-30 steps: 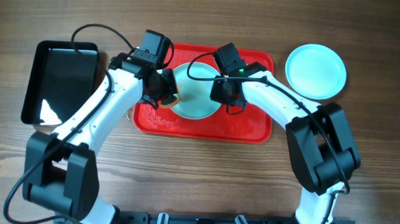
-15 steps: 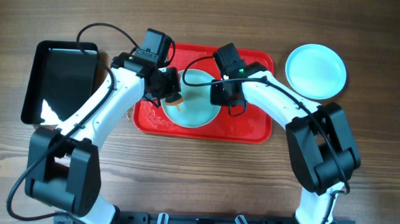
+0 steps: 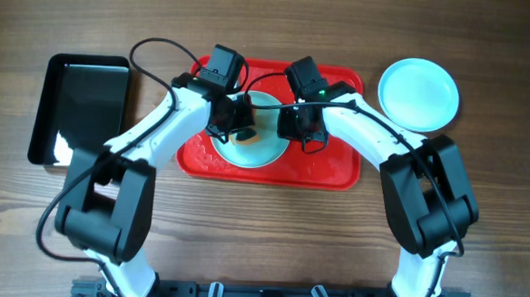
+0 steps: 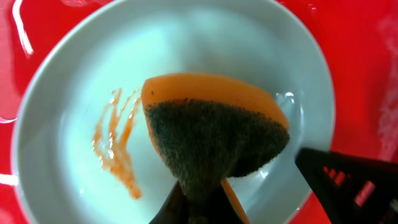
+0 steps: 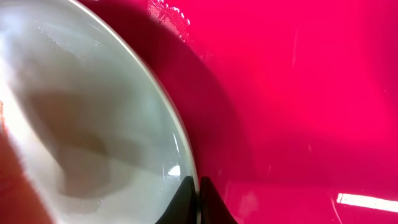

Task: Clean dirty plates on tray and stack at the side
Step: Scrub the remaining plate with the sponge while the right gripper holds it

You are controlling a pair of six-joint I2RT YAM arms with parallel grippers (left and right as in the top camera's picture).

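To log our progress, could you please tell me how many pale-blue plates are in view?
2. One plate sits on the red tray, under the left gripper's sponge; a second plate lies on the table right of the tray. Others may hide beneath.

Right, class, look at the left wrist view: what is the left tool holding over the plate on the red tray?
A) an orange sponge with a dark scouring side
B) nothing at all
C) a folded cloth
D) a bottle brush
A: the left tool pinches an orange sponge, dark scouring face showing, above the plate, which bears an orange smear.
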